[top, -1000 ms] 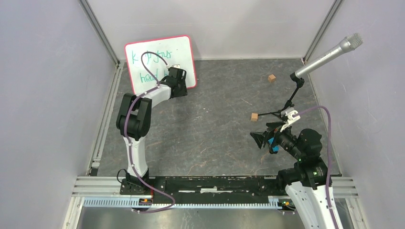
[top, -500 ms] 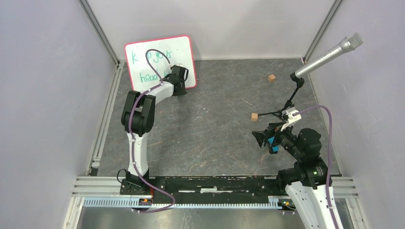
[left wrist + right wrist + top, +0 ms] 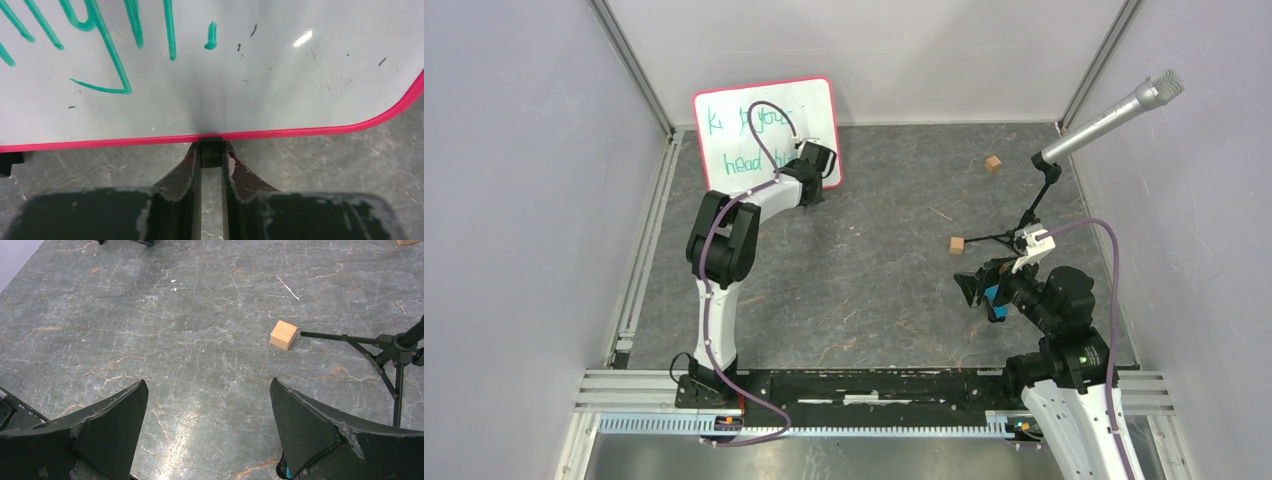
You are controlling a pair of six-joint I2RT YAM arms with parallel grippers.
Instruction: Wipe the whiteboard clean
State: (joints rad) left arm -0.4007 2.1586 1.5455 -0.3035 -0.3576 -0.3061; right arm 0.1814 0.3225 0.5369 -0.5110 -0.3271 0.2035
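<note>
The whiteboard (image 3: 310, 85) gleams glossy and smooth, catching glare, its red rim (image 3: 300, 133) looking plastic. The grey table (image 3: 150, 330) shows a veined, stone-like sheen; the small block (image 3: 283, 334) looks like matt wood.

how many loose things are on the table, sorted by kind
whiteboard: 1
wooden blocks: 2
microphone on tripod stand: 1
blue and black thing: 1
total: 5
</note>
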